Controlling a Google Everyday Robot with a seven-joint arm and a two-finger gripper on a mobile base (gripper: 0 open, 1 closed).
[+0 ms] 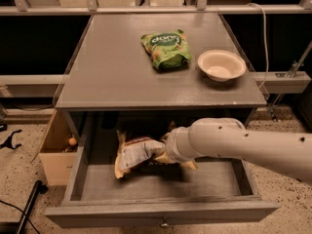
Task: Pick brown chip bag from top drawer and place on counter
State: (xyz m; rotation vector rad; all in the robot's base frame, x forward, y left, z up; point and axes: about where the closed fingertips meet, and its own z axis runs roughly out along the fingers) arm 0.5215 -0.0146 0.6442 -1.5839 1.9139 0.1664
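Observation:
The top drawer of the grey cabinet stands pulled open. The brown chip bag, brown and tan with a white label panel, lies inside at the back left of the middle. My white arm reaches in from the right. My gripper is at the bag's middle, mostly hidden behind the wrist and touching the bag. The grey counter is above the drawer.
A green bag and a white bowl lie on the counter's far right half. A tan cardboard box stands on the floor left of the drawer. A black pole lies on the floor at the lower left.

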